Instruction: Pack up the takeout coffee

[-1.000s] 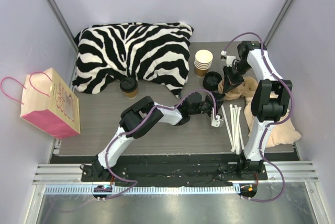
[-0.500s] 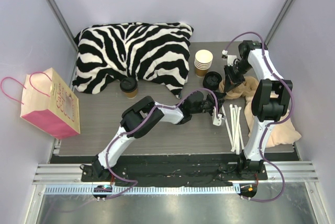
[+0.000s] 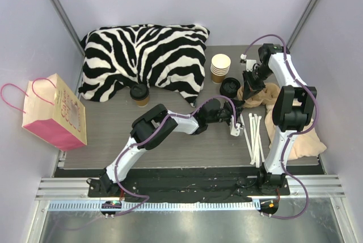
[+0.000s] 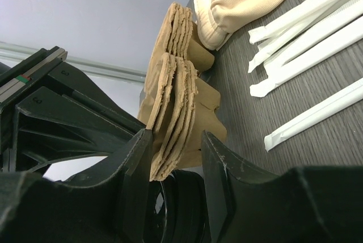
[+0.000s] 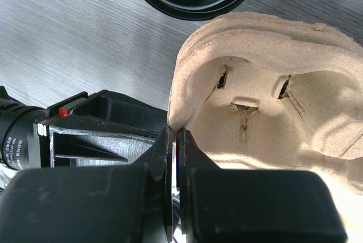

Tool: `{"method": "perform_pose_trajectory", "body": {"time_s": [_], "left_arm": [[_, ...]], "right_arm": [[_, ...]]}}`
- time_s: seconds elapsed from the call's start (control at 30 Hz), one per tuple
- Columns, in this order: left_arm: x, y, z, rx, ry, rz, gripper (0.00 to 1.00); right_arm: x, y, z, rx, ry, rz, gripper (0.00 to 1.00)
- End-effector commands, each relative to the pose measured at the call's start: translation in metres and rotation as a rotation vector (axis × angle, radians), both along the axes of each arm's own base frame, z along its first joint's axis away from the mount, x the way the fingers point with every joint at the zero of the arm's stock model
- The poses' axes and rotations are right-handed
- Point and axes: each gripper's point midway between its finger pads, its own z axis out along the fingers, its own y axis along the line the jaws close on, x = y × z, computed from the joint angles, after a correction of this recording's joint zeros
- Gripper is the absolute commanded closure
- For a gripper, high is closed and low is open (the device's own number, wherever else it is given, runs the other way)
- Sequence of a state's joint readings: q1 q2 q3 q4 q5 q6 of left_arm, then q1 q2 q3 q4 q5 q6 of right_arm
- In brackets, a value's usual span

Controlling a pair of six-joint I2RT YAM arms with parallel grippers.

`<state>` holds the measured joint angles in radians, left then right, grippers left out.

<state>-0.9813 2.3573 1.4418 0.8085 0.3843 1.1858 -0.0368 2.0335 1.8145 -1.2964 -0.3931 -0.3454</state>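
Observation:
The takeout coffee [image 3: 139, 94], a brown cup with a black lid, stands by the front edge of the zebra pillow [image 3: 144, 55], far from both grippers. My right gripper [image 3: 249, 87] is shut on the rim of a pulp cup carrier [image 5: 266, 101]; in the right wrist view the gripper [image 5: 174, 135] pinches the carrier's corner. My left gripper [image 3: 237, 112] is open, its jaws straddling the edge of the stacked brown carriers [image 4: 178, 101]; in the left wrist view the gripper [image 4: 174, 138] has one finger touching the stack and a gap at the other.
A stack of lidless paper cups [image 3: 220, 68] and loose black lids [image 3: 230, 87] stand beside the carriers. Wrapped straws [image 3: 253, 135] lie to the front right, next to a beige cloth [image 3: 300, 141]. A pink paper bag [image 3: 54, 112] stands at the far left.
The left gripper has edged slightly closer to the carrier stack. The right arm and the coffee have not moved.

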Motion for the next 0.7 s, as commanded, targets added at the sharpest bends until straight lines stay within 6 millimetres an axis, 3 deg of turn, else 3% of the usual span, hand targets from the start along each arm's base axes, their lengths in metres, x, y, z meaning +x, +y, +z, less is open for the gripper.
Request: {"method": "perform_pose_trajectory", "body": {"time_s": [0.0, 0.67], "left_arm": [[0.004, 0.005, -0.024, 0.042, 0.038, 0.011, 0.57], [0.0, 0.014, -0.057, 0.12, 0.02, -0.013, 0.58]], "right_arm": [[-0.008, 0.007, 0.016, 0.042, 0.025, 0.004, 0.99], [-0.005, 0.003, 0.02, 0.051, 0.023, -0.005, 0.99]]}}
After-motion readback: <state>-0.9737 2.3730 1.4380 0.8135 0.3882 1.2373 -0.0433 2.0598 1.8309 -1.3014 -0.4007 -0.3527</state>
